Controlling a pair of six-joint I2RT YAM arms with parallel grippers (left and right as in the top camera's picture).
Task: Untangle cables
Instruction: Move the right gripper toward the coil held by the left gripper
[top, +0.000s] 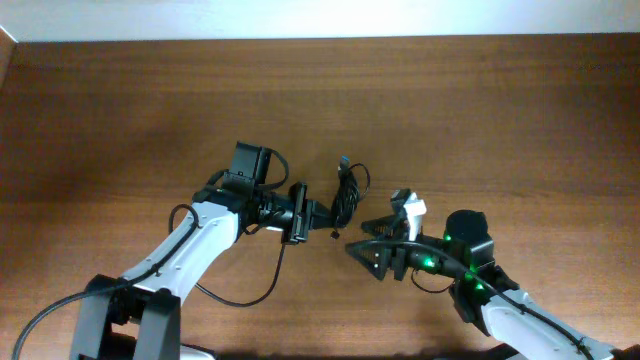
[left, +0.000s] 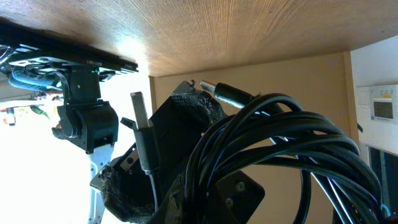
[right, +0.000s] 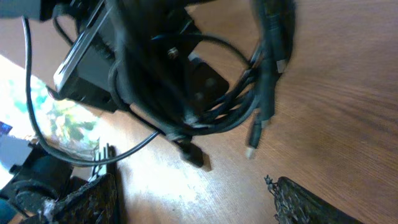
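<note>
The cables are a bundle of thin black cords with small plug ends (top: 347, 192), held off the table near one end. My left gripper (top: 322, 212) is shut on the bundle; in the left wrist view the looped cords (left: 273, 149) fill the frame with plug ends sticking up. My right gripper (top: 368, 240) is open and empty just right of the bundle. In the right wrist view the cords (right: 242, 106) hang ahead of its fingers (right: 193, 199), with plug ends dangling above the wood.
The brown wooden table (top: 480, 110) stretches around both arms. A thicker black cable (top: 240, 295) loops from the left arm near the front edge.
</note>
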